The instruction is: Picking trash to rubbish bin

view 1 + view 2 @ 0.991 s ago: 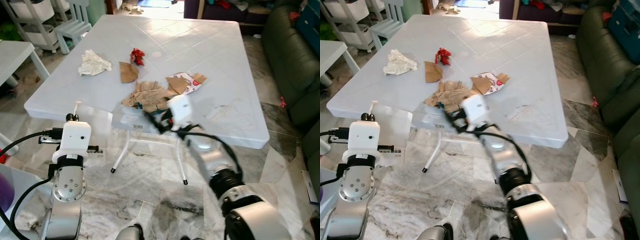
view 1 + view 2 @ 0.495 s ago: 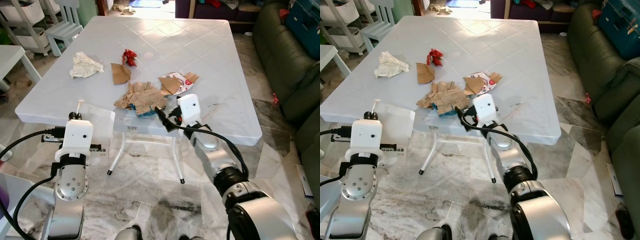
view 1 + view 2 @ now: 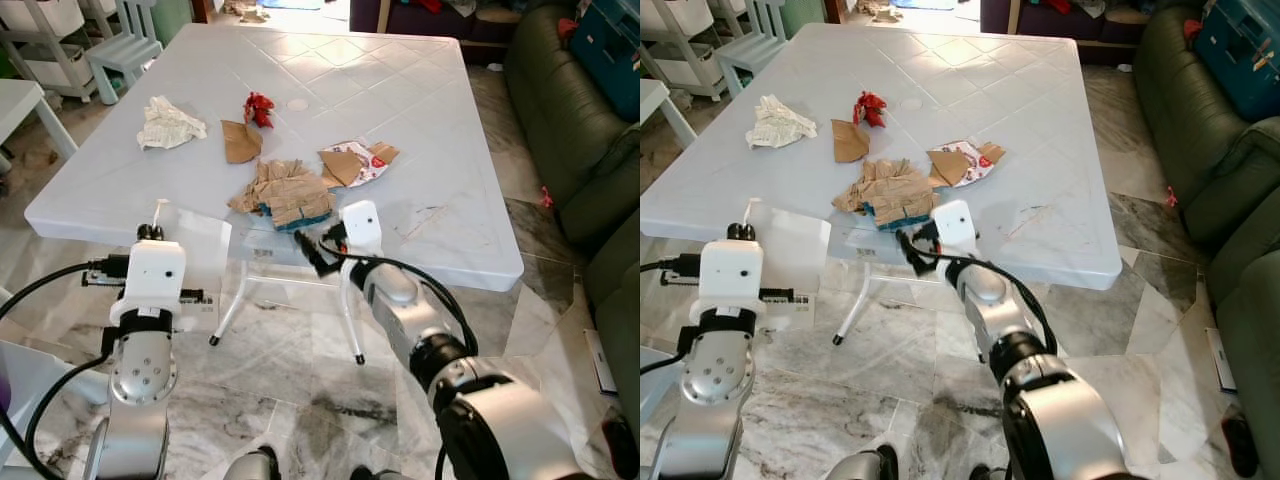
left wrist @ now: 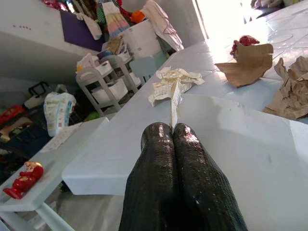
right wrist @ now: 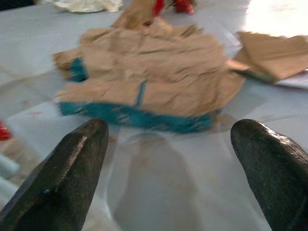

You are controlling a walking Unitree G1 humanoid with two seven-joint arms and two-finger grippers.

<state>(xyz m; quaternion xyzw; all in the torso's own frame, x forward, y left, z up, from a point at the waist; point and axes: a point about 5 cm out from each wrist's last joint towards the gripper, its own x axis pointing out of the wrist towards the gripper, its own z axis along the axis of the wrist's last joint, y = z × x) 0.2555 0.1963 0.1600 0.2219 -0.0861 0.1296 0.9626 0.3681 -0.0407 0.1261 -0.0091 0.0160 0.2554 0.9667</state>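
Since the earlier frame the right gripper [image 3: 312, 250] has drawn back to the near table [image 3: 470, 180] edge, fingers spread wide and empty, with the crumpled brown paper bag [image 5: 149, 82] straight ahead, its long axis crosswise, while the left gripper [image 4: 172, 129] stays pinched on a thin white paper scrap [image 4: 174, 103].

My head eyes look down on the surface [image 3: 420, 120] (shared) — my wrist views skim it closely.

One white table [image 3: 420, 130] carries six pieces of trash: three brown paper pieces [image 3: 285, 192], one white crumpled paper [image 3: 168, 122], one red wrapper [image 3: 259, 107], one printed wrapper [image 3: 372, 166]. Two grippers appear.
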